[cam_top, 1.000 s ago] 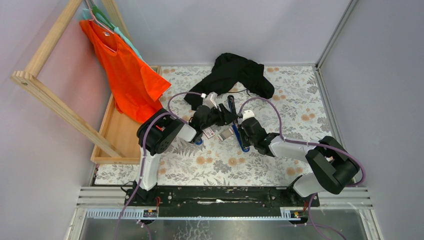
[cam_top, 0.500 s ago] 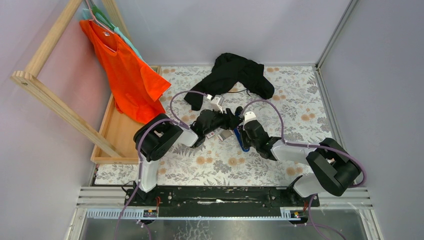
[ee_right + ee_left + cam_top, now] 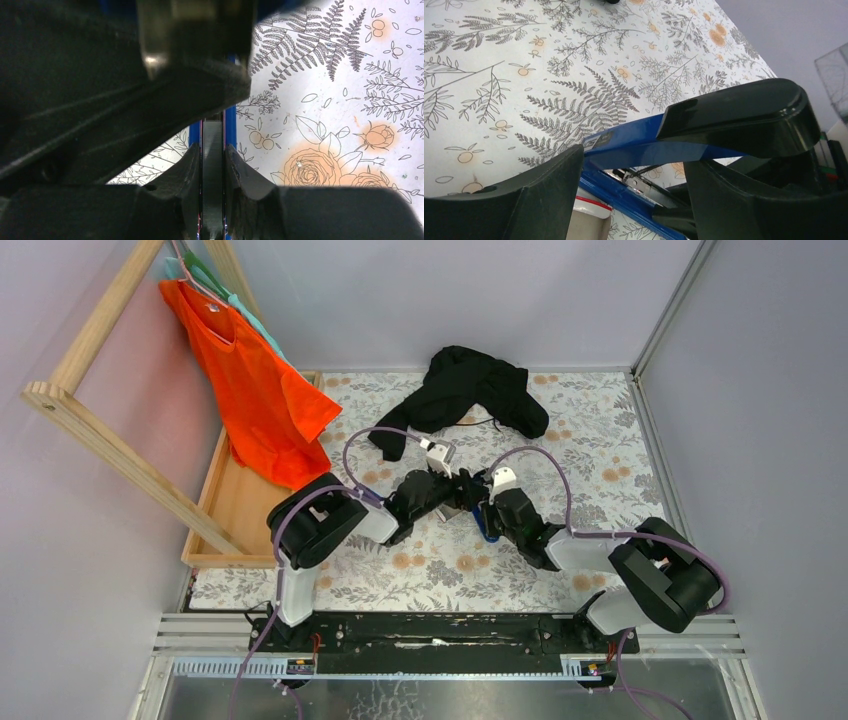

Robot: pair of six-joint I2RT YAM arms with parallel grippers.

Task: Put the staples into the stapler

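Centre of the floral table [image 3: 600, 440]: the blue-and-black metal stapler [image 3: 483, 531] lies hinged open, black top arm raised off the blue channel. Right gripper [image 3: 212, 160] is clenched on the channel's blue rails. Left gripper [image 3: 633, 161]: fingers spread, top arm crossing the gap; cannot tell whether it grips. The small white-and-red cardboard staple box [image 3: 589, 216] lies just beside the stapler's base.
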